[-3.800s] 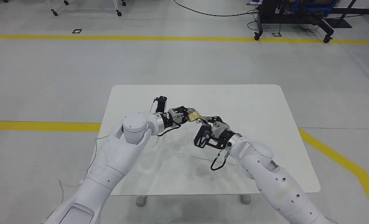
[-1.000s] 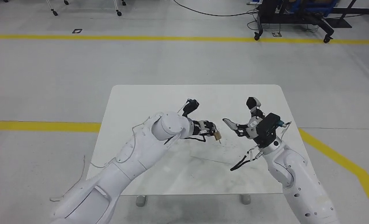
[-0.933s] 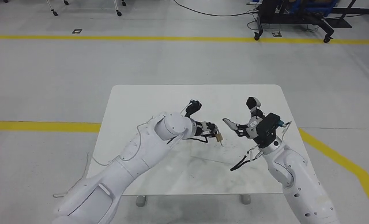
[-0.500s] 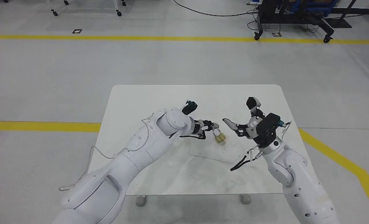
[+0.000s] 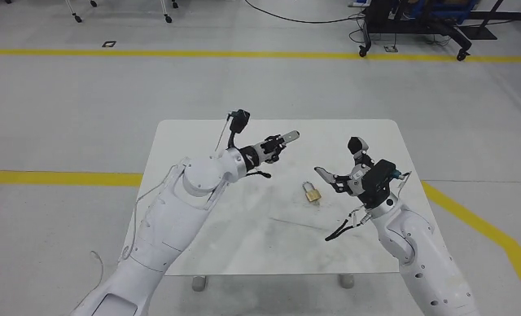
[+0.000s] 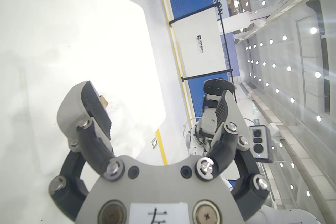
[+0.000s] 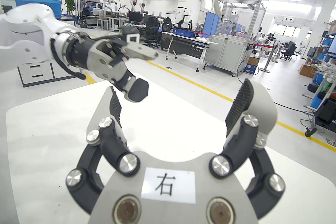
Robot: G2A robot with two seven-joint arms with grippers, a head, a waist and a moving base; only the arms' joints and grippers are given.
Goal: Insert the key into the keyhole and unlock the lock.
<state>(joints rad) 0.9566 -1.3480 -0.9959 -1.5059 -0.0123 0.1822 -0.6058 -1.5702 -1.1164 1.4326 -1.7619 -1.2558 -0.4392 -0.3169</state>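
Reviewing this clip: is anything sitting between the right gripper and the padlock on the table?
Nothing visible does. The padlock lies alone on the white table, and only bare tabletop separates it from the open right gripper beside it. The open left gripper is off toward the table's far side, not in that path.

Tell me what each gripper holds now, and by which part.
Nothing is held. The left gripper and the right gripper are both open and empty; the padlock lies on the table.
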